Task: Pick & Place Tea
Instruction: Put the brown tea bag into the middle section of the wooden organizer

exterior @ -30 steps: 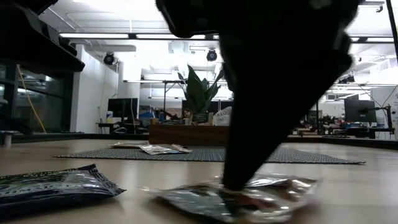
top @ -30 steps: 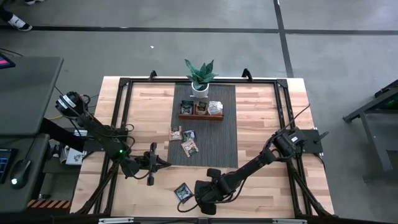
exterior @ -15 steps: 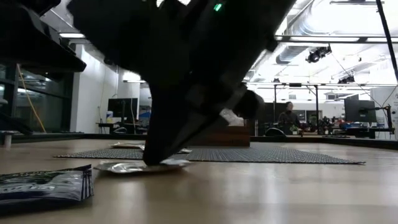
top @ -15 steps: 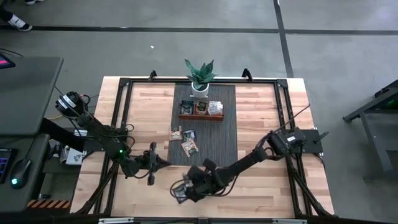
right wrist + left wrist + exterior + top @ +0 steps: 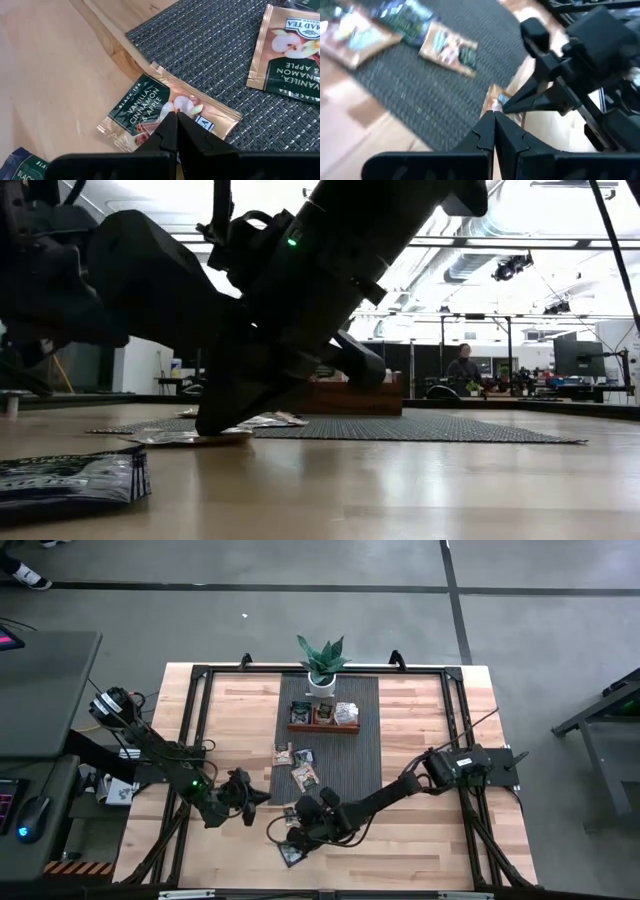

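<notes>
A tan-and-green tea sachet (image 5: 145,107) lies flat at the near left corner of the grey mat (image 5: 350,780), partly on the mat's edge and partly on the wood. My right gripper (image 5: 173,116) is shut, its tips down on this sachet. My left gripper (image 5: 494,116) is shut too and stands just left of the sachet (image 5: 496,99), pointing at it; no touch shows. A dark sachet (image 5: 291,853) lies on the wood near the front edge. Three more sachets (image 5: 303,756) rest flat on the mat. My right gripper presses its shut fingertips (image 5: 169,125) down on the middle of the sachet's face (image 5: 159,102). The fingers come slanting down from the table's right and near side. The sachet lies flat under them (image 5: 190,438), one end on the mat, the other on the wood.
A brown wooden tray (image 5: 322,728) with sachets in it stands at the mat's far end, and a potted plant (image 5: 322,665) stands behind it. A black frame (image 5: 190,740) runs along the table's edges. Bare wood lies to the right of the mat.
My right gripper, shut, has moved from near the front edge toward the table's left and far side and has rolled. It has slid the tan-and-green sachet along the wood up to the mat's corner. My left gripper has rolled about its own axis in place.
</notes>
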{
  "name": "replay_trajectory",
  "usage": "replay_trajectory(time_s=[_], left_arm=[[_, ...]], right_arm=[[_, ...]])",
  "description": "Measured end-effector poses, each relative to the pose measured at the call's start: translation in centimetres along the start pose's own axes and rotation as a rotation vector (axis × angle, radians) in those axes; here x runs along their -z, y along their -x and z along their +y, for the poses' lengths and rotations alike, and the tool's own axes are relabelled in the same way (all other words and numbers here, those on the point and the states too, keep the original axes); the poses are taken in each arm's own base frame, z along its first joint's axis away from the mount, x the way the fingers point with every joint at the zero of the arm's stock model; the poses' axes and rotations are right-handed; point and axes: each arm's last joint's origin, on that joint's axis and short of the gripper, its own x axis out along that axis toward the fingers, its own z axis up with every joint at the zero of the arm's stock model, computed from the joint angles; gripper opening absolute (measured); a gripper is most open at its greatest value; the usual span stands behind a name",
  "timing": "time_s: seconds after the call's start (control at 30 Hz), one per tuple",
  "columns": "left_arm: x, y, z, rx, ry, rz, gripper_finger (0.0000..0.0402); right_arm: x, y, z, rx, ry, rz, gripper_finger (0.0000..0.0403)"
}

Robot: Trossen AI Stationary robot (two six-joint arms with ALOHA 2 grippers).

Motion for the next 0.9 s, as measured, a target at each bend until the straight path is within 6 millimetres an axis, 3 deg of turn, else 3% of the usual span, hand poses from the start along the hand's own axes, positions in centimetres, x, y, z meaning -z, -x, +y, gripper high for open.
replay_trajectory(time_s=[0.23,0.5,0.67,0.9], left_arm=[[0.2,0.0,-0.3,0.049,0.099,0.090,0.0008],[0.1,-0.2,-0.3,0.045,0.226,0.131,0.0097],[0.5,-1.6,0.6,-0.024,0.350,0.227,0.0135],[1.5,-3.3,1.5,-0.113,0.518,0.286,0.0142]], right_arm=[[-0.1,0.0,0.0,0.006,0.011,-0.026,0.0000],[-0.6,-0.4,0.1,0.001,0.045,-0.078,0.0000],[-1.2,-0.7,0.1,-0.015,0.044,-0.097,0.0000],[-1.3,-0.7,0.2,-0.024,0.056,-0.106,0.0000]])
